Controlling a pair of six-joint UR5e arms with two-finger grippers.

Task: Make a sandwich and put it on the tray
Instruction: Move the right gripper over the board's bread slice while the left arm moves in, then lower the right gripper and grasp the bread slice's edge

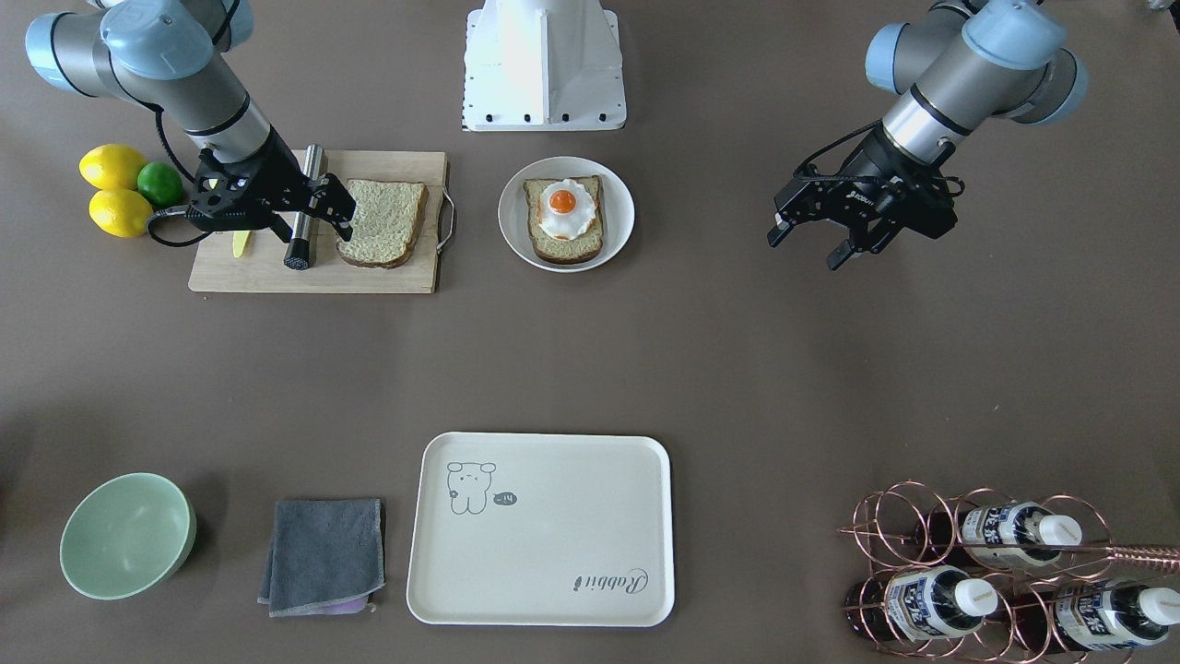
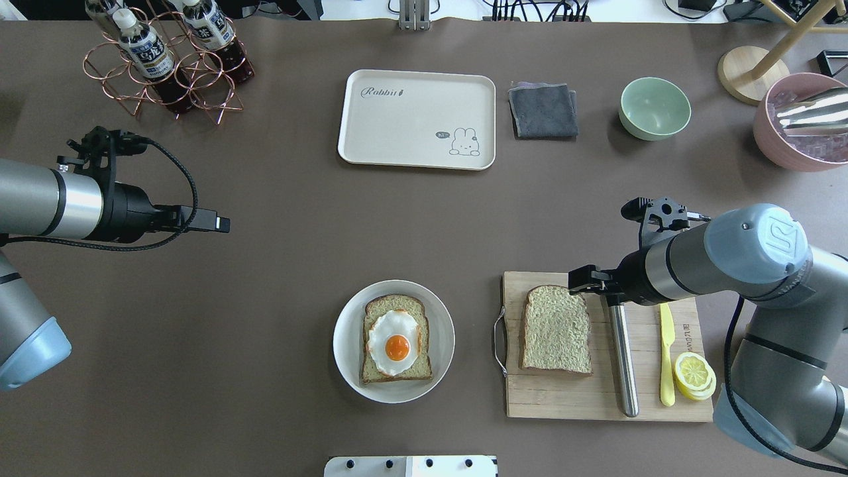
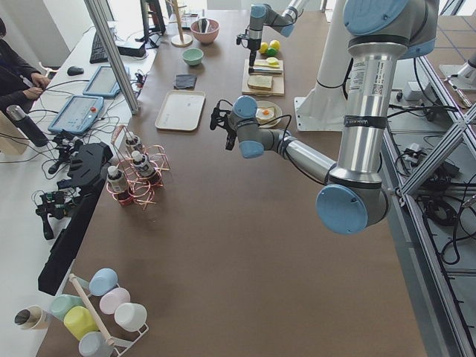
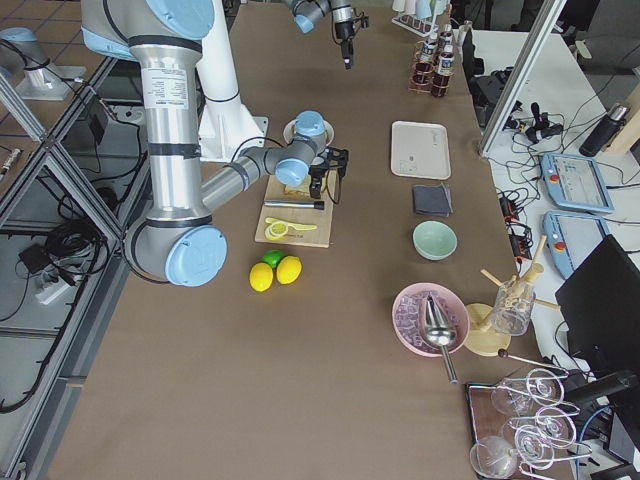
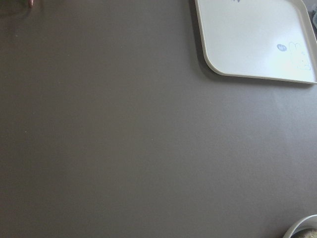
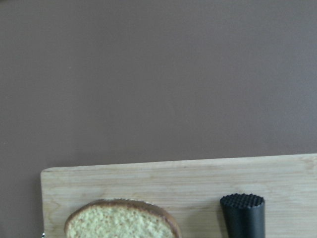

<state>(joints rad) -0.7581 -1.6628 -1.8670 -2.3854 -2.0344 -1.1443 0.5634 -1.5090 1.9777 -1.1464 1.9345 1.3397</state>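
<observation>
Both open, the right gripper (image 1: 318,217) hangs by the loose bread (image 1: 385,223) on the board (image 1: 369,277) near the robot's edge, the left gripper (image 1: 808,249) aside, the tray (image 1: 553,563) at the far edge; a shallow pinch could drop the bread.

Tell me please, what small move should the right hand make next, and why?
Probably lower the right hand onto the bare bread slice on the cutting board and close on its edge. The hand hangs open just over that slice's edge, holding nothing, while the egg on the other slice, on the plate, is not yet covered.
</observation>
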